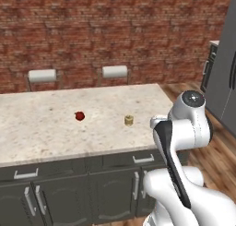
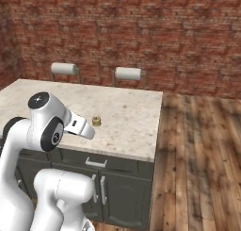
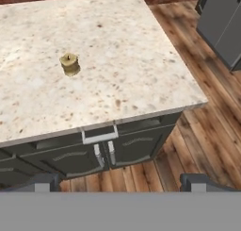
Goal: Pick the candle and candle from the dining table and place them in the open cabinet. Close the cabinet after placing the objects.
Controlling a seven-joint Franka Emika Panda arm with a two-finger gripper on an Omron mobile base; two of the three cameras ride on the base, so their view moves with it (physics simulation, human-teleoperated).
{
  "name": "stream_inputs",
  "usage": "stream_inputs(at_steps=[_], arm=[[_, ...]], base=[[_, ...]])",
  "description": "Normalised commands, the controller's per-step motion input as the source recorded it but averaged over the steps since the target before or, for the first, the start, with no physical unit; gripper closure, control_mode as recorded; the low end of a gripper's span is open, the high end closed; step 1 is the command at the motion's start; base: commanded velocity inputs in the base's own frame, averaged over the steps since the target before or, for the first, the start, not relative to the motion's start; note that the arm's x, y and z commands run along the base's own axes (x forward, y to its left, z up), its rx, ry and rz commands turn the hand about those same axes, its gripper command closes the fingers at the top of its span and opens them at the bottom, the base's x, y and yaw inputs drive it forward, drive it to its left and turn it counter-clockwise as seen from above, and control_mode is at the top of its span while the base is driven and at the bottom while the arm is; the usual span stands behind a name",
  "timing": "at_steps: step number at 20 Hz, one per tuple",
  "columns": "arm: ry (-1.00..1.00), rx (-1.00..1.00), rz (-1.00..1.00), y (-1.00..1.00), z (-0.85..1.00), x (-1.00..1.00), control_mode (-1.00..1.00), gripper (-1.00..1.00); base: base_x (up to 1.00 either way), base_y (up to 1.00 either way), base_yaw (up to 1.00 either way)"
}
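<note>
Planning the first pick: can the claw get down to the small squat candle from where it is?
Probably yes. The squat candle stands on the dining table, a small red round fruit a short way off, and the claw is open above the table's near edge.

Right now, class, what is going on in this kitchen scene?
A white robot arm stands in front of the dining table with the beige speckled stone top, its open gripper empty and apart from everything. The small squat yellowish-tan candle sits untouched on the stone, with a small red round fruit farther along. Nothing has been picked up yet.
</note>
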Motion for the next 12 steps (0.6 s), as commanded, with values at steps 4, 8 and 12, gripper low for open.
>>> stream_inputs(at_steps=[4,8,12], arm=[[0.0,0.0,0.0,0.0,0.0,0.0,1.0,-1.0],[0.0,0.0,0.0,0.0,0.0,0.0,1.0,-1.0],[0.0,0.0,0.0,0.0,0.0,0.0,1.0,-1.0]], base=[[0.36,0.0,0.0],[0.35,0.0,0.0],[0.28,0.0,0.0]])
